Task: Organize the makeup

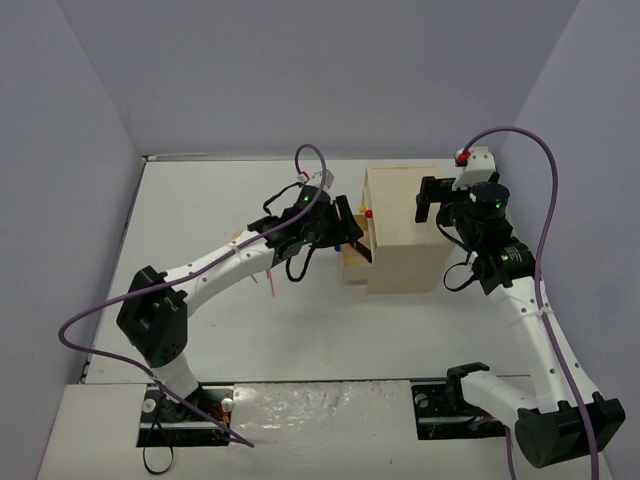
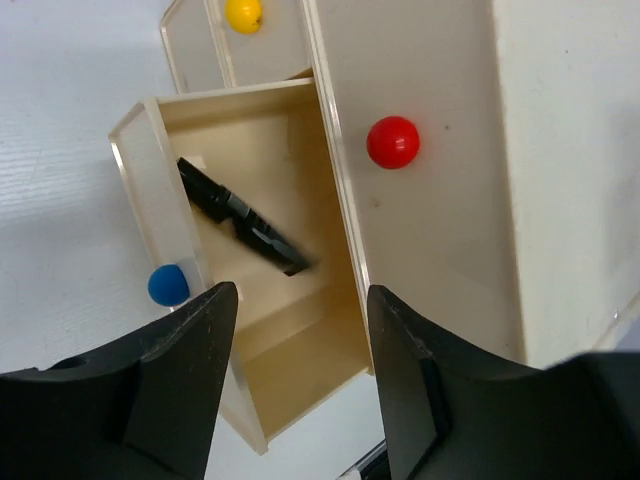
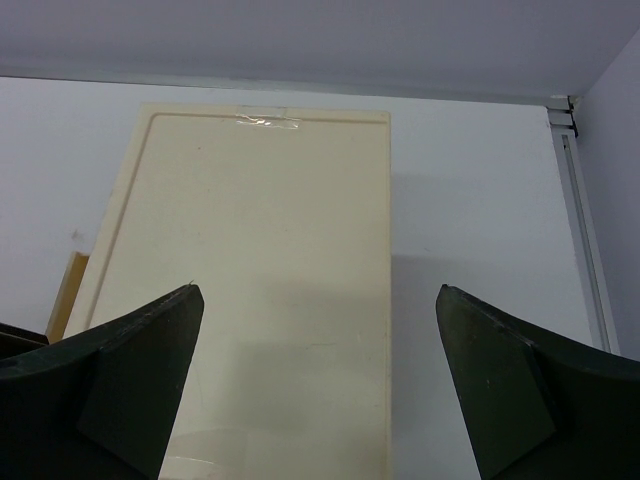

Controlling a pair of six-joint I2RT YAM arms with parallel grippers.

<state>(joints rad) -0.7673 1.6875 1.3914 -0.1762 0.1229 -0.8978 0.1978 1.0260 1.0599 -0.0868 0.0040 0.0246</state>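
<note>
A black tube (image 2: pixel 240 215) lies slanted inside the pulled-out drawer (image 2: pixel 290 330), the one with the blue knob (image 2: pixel 168 284). My left gripper (image 2: pixel 300 292) hovers just above that drawer, open, with nothing between its fingers. From above, the left gripper (image 1: pixel 345 235) sits at the left face of the beige drawer box (image 1: pixel 405 235). A thin pink pencil (image 1: pixel 270 283) lies on the table under the left forearm. My right gripper (image 3: pixel 315 290) stands wide open and empty over the top of the box (image 3: pixel 250 280); in the top view the right gripper (image 1: pixel 428 205) is above the box's right side.
On the box front are a red knob (image 2: pixel 392 142) and a yellow knob (image 2: pixel 244 13). The box stands near the back right of the white table (image 1: pixel 200 200), close to the right wall. Purple cables loop off both arms.
</note>
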